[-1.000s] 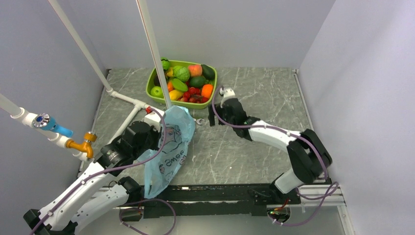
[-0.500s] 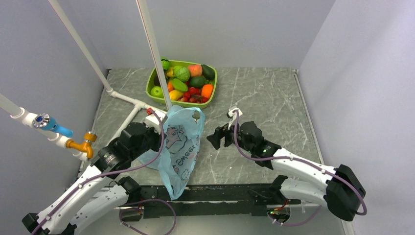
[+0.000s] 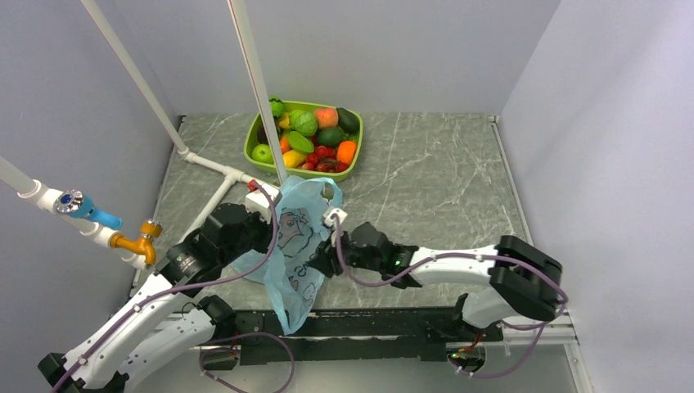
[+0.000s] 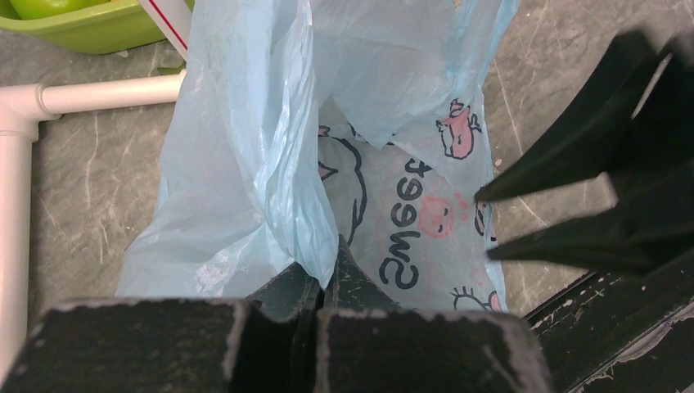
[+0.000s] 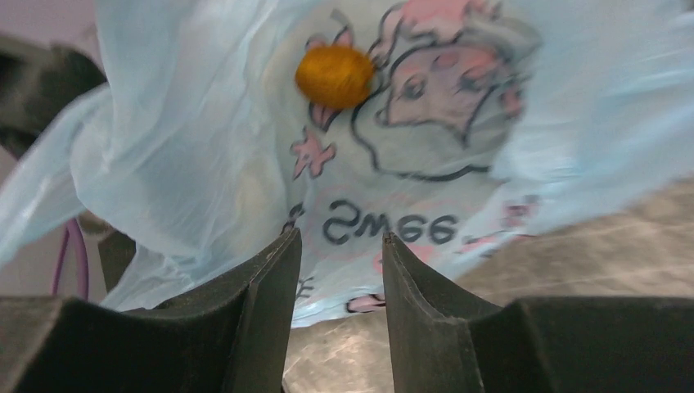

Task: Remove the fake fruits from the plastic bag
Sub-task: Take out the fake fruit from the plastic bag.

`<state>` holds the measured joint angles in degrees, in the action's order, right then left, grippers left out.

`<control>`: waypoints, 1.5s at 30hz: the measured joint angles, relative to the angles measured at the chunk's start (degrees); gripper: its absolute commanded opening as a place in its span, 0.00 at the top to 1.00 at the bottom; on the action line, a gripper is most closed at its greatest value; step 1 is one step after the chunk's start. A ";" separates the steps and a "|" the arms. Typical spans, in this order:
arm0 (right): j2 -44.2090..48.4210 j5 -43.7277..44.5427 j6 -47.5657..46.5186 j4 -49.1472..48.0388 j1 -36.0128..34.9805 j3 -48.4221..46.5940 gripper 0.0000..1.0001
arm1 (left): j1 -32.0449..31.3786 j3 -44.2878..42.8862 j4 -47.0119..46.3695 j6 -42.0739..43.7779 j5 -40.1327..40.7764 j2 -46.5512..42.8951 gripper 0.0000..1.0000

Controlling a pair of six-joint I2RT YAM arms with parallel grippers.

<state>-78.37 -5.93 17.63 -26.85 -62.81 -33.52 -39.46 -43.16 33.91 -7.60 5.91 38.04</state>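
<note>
Fake fruits (image 3: 315,139) in grn tray (image 3: 250,152)

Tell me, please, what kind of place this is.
Probably a robot test cell, not a home: plain grey panel walls enclose a grey marble-patterned table, and two white-and-black robot arms are mounted at its near edge.

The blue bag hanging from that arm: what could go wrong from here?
The left gripper pinches only a thin fold of the plastic bag; a tug might make it slip or tear. The right gripper, jaws apart, faces into the bag's mouth, but closing may catch film rather than fruit. An orange round shape shows there; it lies inside.
</note>
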 measured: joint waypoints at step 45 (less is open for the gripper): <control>-43.15 0.59 -11.08 -14.49 -2.03 -32.72 0.01 | 0.00 0.00 1.38 0.02 3.04 -0.72 1.00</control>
<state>-121.51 -5.34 6.55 -41.34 -64.84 -66.24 -39.46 -43.16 35.29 -7.57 8.95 37.32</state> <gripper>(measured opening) 0.983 0.010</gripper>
